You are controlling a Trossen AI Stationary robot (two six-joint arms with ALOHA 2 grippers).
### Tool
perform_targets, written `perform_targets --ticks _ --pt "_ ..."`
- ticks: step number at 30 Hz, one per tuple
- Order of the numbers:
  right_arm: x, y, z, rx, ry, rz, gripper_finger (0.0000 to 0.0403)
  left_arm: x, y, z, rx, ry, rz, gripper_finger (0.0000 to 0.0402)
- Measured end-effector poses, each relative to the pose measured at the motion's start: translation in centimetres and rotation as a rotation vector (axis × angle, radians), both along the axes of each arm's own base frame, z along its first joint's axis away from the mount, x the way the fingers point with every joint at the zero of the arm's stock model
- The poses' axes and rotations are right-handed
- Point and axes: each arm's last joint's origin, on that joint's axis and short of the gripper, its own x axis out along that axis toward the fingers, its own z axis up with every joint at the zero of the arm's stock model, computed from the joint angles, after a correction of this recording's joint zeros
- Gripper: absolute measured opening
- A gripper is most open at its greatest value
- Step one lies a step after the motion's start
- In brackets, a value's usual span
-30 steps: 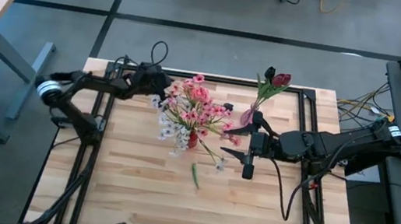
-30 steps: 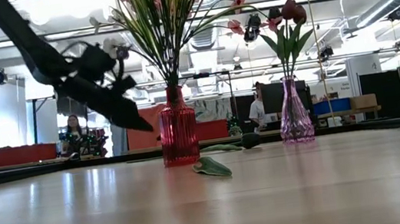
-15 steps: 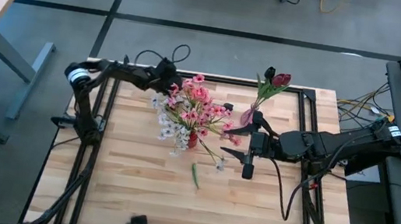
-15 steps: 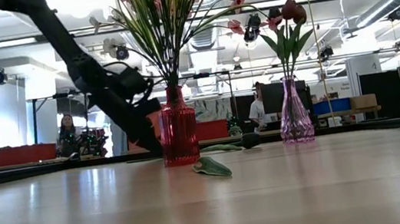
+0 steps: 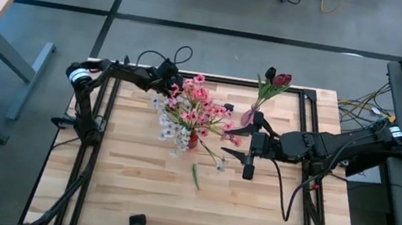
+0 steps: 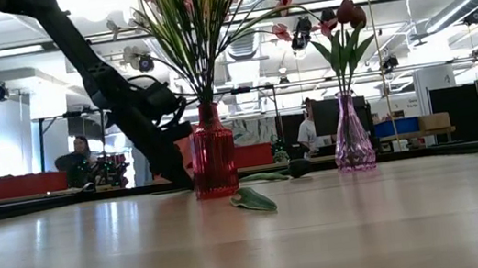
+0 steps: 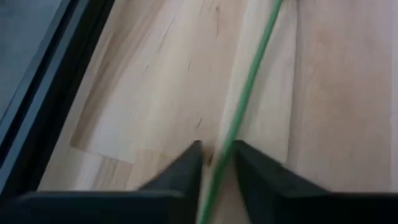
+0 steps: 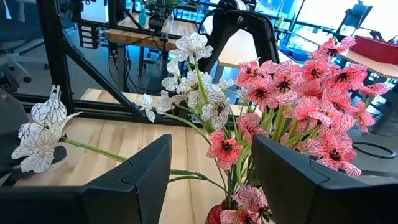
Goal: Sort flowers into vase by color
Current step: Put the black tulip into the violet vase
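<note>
Wooden table [image 5: 136, 182], no legible writing: left end effector [image 7: 214, 163] straddles a green stem [image 7: 245, 99], right end effector [image 5: 249, 148] spread.

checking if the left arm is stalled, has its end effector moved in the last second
Yes. In the high view the left end effector has moved toward the pink flowers in the red vase, a green stem between its fingers.

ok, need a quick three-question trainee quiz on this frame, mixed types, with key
1. True or false: the dark red tulip-like buds stand in the clear pink glass vase.
2. The right claw is: A) shut on a stem, B) open beside the red glass vase, C) off the table.
3. Which claw sits nearer the rear edge of the wooden table?

Key: 1 true. 2 B. 3 the left claw.
</note>
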Motion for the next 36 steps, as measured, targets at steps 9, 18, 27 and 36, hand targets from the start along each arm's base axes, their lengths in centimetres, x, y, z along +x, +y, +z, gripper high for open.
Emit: perform_targets --ticks 9,18,27,36 --pt "0.0 0.0 0.0 0.000 0.001 0.000 0.0215 -0.1 0.0 0.2 -0.007 0.002 0.019 0.0002" --pt "0.0 0.0 -0.1 -0.002 0.010 0.000 0.0215 -0.8 -0.6 4.1 0.008 -0.126 0.041 0.0000" --pt "0.0 0.0 -0.2 0.004 0.023 -0.001 0.0215 -3.7 -3.7 9.9 0.013 -0.267 0.066 0.0000" --pt "0.0 0.0 -0.2 -0.013 0.019 0.003 0.0215 -7.3 -7.1 17.0 0.147 -0.587 0.129 0.0000"
